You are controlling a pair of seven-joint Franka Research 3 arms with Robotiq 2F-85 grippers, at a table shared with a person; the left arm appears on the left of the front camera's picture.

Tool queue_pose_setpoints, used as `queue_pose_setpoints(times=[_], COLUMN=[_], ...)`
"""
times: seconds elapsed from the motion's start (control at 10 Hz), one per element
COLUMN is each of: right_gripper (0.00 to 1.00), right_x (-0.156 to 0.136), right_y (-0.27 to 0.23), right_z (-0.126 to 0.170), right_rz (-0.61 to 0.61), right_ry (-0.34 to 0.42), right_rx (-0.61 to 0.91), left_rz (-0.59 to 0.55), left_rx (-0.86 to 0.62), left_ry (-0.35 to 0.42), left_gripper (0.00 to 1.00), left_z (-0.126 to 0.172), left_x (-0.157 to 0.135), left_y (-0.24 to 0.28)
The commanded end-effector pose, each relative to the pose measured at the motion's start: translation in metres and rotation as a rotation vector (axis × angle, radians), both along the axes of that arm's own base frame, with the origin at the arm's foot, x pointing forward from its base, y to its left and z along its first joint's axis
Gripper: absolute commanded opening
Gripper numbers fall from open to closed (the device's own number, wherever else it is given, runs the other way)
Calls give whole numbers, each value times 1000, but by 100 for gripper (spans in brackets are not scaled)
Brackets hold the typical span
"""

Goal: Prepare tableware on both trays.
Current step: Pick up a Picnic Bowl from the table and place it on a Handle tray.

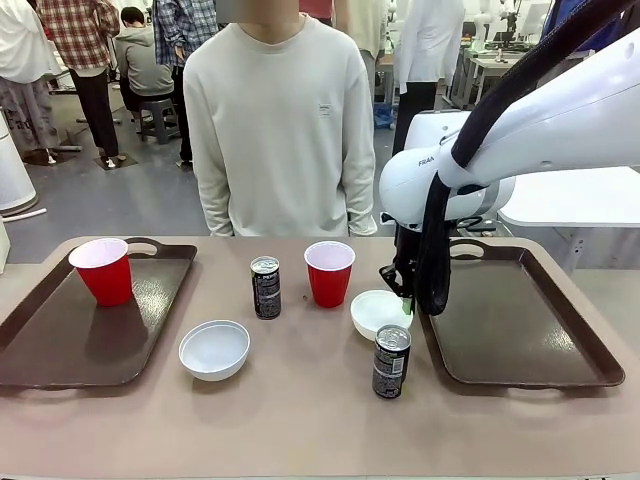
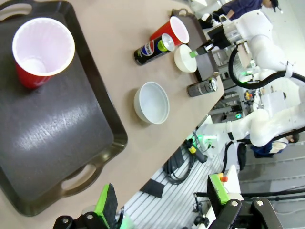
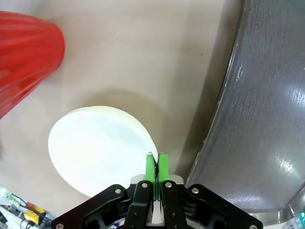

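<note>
1. Right wrist view: the right hand (image 3: 156, 164) is seen with its green pads pressed together on the near rim of a small round white bowl (image 3: 97, 148). The bowl lies over the tan surface (image 3: 143, 57), just beside the raised rim of the right-side dark brown rectangular plastic tray (image 3: 267, 119) and not yet over it.
2. The step in hand is judged to be the carrying of this bowl onto that tray. As only a thin edge is pinched, the bowl should be raised slowly and kept level, so that it is not tipped out of the pads.
3. The tray rim must be cleared before any sideways travel, and the slim black drink can (image 1: 391, 361) standing near the bowl in the front view should be avoided.
4. The bowl is best set flat on the bare tray floor, with room left for a cup and a can.
5. In the left wrist view the left hand (image 2: 162, 191) is seen with its fingers apart, gripping nothing, off to the side of the left-side dark brown tray (image 2: 57, 133), on which a red plastic cup (image 2: 42, 50) stands upright.
</note>
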State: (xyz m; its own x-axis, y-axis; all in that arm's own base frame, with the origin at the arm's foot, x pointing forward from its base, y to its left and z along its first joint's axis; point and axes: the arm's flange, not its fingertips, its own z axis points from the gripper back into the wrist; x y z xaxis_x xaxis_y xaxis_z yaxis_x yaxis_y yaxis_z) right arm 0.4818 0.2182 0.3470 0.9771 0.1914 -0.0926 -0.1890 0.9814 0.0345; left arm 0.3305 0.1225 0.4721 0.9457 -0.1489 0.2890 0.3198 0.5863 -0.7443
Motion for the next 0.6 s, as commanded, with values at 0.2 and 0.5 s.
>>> queue_pose_setpoints(times=[0.2, 0.5], right_gripper=[0, 0], right_x=[-24, -51], right_y=[-22, -38], right_z=[85, 145], right_rz=[22, 45], right_ry=[-35, -50], right_rx=[40, 155], left_rz=[-9, -9], left_rx=[-10, -10], left_ry=[-12, -12], left_gripper=[100, 100], left_z=[0, 0], left_x=[0, 0], left_y=[3, 3])
